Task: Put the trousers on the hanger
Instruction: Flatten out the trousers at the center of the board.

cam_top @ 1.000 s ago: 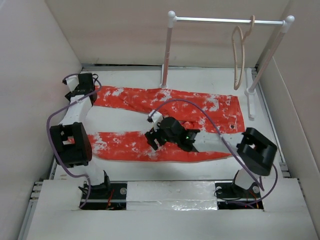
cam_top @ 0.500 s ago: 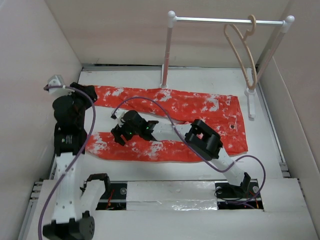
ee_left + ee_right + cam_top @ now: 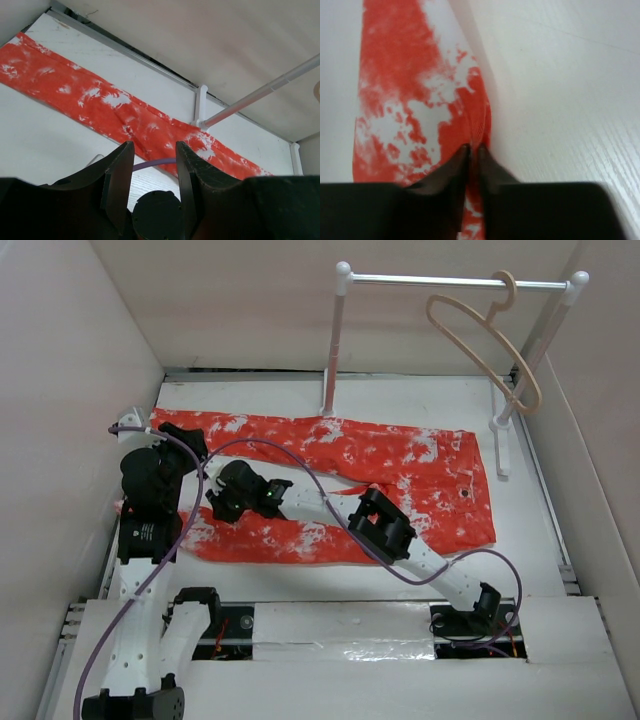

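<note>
The red-orange trousers with white blotches lie flat on the table, both legs running left. My right gripper reaches across to the left end of the near leg. In the right wrist view it is shut on a pinched fold at the edge of the trousers. My left gripper hovers by the left end of the far leg. Its jaws stand partly open with nothing between them, above the far leg. The beige hanger hangs by its hook on the rail, tilted.
A white rail on two posts stands at the back right; its left post shows in the left wrist view. Pale walls close in the table on the left, back and right. A purple cable loops over the trousers.
My right arm has stretched leftwards along the near leg and its jaws have closed on the cloth edge. The left arm has shifted and its jaws have narrowed. The hanger has swung on the rail.
</note>
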